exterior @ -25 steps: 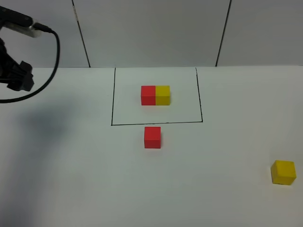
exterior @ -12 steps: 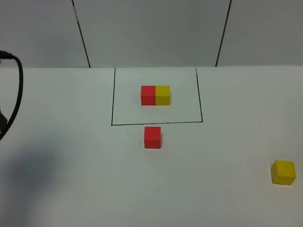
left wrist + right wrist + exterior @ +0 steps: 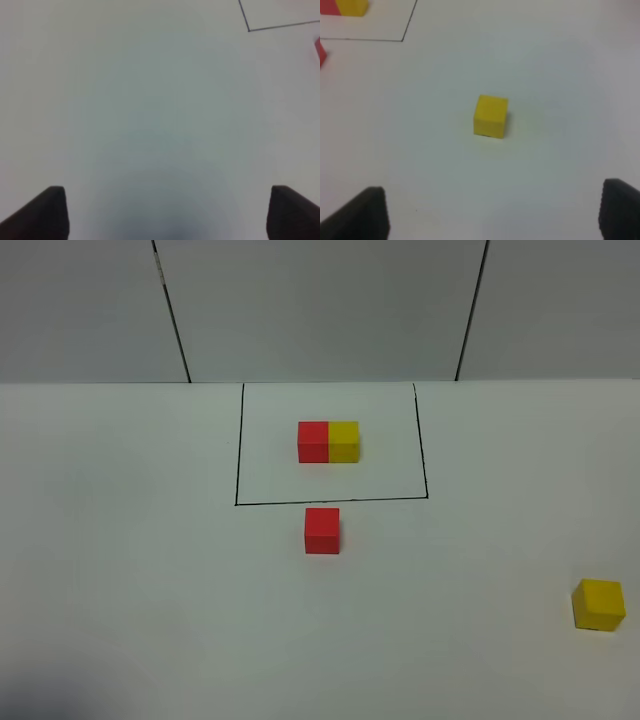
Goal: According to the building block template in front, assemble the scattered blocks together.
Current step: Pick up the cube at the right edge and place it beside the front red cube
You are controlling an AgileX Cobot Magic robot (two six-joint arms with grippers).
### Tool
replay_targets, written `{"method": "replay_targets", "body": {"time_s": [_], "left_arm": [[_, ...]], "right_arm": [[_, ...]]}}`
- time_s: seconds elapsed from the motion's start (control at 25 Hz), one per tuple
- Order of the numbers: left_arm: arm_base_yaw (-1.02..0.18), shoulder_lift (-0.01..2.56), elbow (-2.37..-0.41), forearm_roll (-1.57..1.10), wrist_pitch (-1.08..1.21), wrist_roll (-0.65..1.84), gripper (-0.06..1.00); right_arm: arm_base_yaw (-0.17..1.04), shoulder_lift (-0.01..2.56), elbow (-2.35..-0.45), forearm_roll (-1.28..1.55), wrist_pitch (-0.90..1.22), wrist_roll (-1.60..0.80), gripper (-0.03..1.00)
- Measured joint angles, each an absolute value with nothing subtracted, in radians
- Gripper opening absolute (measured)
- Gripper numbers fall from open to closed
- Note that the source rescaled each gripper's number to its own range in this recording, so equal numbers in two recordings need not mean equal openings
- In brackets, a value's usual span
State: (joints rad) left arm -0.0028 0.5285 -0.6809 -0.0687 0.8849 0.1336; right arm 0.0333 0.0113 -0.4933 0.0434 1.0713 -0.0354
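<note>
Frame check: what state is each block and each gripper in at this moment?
building block template: red and yellow cubes joined, red on the left, inside the black frame.
red cube: loose, flat on the table, just outside the frame's near line, touching nothing.
yellow cube: loose, far off to the right, well apart from the red cube.
left gripper: open, empty.
right gripper: open, empty, short of the yellow cube.

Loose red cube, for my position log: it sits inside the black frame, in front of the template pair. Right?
No. The exterior high view shows the loose red cube outside the black frame, just beyond its near line, though in front of the template pair.
</note>
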Motion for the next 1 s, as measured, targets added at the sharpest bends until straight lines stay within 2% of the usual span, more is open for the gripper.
{"method": "replay_targets", "body": {"time_s": [0.4, 1.0], "left_arm": [[-0.003, 0.117, -0.556, -0.072, 0.991, 0.125, 0.82], [-0.035, -0.005, -0.507, -0.116, 1.044, 0.105, 0.76]], "right_arm": [[0.033, 0.011, -0.493, 0.043, 1.071, -0.035, 0.73], [0.033, 0.011, -0.493, 0.043, 1.071, -0.029, 0.73]]}}
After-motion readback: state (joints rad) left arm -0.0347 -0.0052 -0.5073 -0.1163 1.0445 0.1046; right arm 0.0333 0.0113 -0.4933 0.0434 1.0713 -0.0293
